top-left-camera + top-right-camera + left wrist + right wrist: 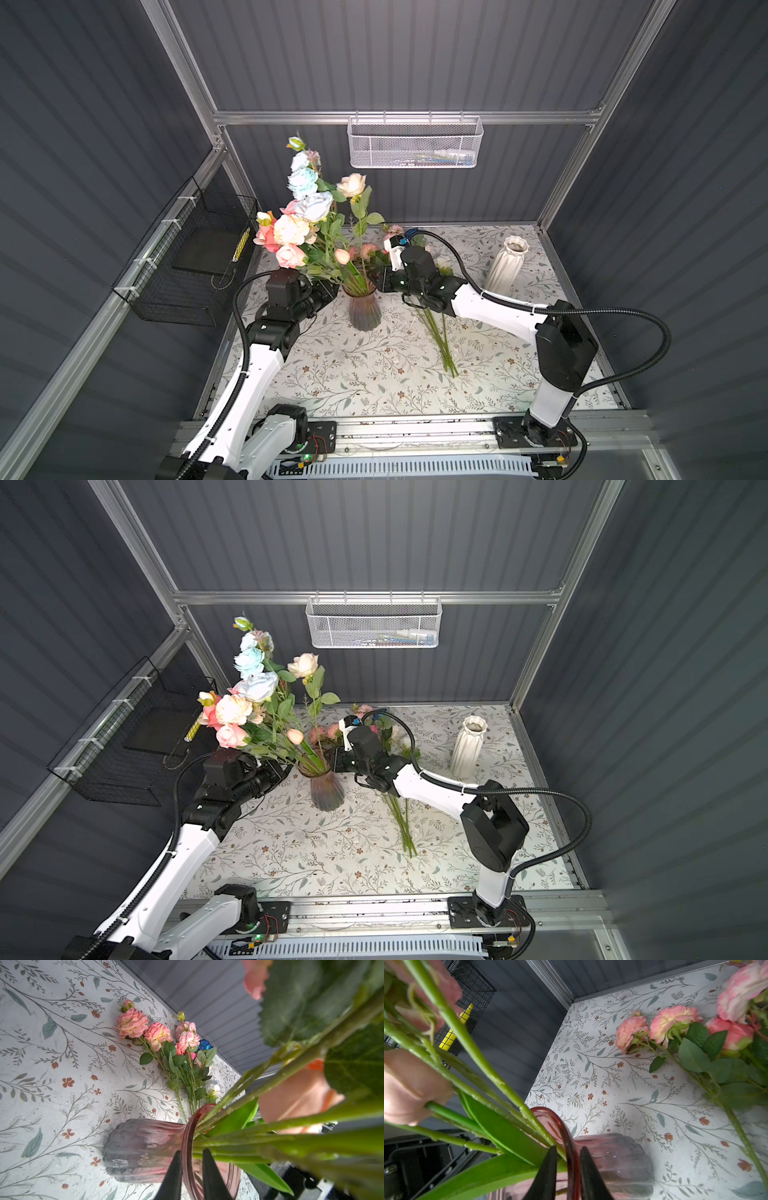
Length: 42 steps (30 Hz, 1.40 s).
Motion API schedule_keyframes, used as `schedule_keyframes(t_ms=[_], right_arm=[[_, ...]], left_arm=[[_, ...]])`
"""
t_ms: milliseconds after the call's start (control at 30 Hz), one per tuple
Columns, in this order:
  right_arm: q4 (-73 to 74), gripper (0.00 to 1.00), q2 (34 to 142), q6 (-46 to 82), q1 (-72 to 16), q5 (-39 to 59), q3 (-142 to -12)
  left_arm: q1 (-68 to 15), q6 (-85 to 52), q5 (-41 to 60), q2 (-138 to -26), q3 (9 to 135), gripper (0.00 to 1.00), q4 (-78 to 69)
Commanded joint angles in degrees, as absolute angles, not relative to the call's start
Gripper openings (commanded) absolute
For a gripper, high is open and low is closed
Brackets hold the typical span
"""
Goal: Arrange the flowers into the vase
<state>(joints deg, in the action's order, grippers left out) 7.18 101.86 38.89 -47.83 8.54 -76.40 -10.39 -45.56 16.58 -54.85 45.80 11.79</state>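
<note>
A pink ribbed glass vase [365,309] [327,789] stands mid-table and holds several flowers [307,220] [249,696] with pink, peach, cream and pale blue heads, leaning left. My left gripper [336,291] [192,1150] is slightly open around the vase's rim [187,1136] from the left, one finger inside and one outside. My right gripper [376,282] [568,1147] is partly open around the rim [566,1132] from the right in the same way. More flowers [440,336] [158,1032] [675,1020] lie on the table behind and right of the vase, one head dark blue [204,1044].
A white ribbed vase [507,264] [467,748] stands at the back right. A black wire basket [183,266] hangs on the left wall and a white mesh basket [415,143] on the back wall. The lying stems reach toward the table's middle right.
</note>
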Motion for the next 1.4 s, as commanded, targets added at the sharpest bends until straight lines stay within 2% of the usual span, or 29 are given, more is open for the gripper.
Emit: schedule_keyframes(t_ms=[0, 67, 200, 333, 500, 667, 900, 1133, 1367], right_arm=[[5.6, 0.23, 101.1, 37.6, -48.3, 7.8, -75.5], [4.7, 0.26, 100.9, 37.6, -48.3, 7.6, -75.9], [2.3, 0.27, 100.9, 37.2, -48.3, 6.5, -76.6], [2.7, 0.26, 101.0, 37.4, -48.4, 6.3, -76.0], [2.7, 0.25, 101.2, 37.5, -48.5, 6.3, -76.3], [2.5, 0.25, 101.8, 37.5, -48.7, 6.3, -76.9], [3.1, 0.22, 103.1, 37.9, -48.8, 6.9, -77.5], [4.0, 0.17, 104.0, 38.0, -48.9, 7.4, -77.7], [4.2, 0.15, 105.6, 37.9, -49.3, 7.6, -80.0]], left_arm=[[-10.0, -44.0, 18.1, -54.9, 48.7, 0.25, 13.7], [-10.1, -43.1, 17.7, -55.1, 49.6, 0.28, 16.6], [-10.0, -41.3, 16.6, -54.4, 49.6, 0.42, 20.6], [-10.0, -41.2, 21.0, -55.1, 47.8, 0.50, 19.1], [-10.0, -41.0, 23.5, -57.7, 47.5, 0.44, 18.1], [-10.1, -40.5, 24.8, -60.5, 49.7, 0.33, 19.1], [-10.2, -39.4, 25.7, -63.3, 50.7, 0.31, 20.5], [-10.3, -41.1, 27.4, -64.7, 51.6, 0.08, 17.3], [-10.2, -39.0, 25.2, -65.6, 53.8, 0.06, 19.4]])
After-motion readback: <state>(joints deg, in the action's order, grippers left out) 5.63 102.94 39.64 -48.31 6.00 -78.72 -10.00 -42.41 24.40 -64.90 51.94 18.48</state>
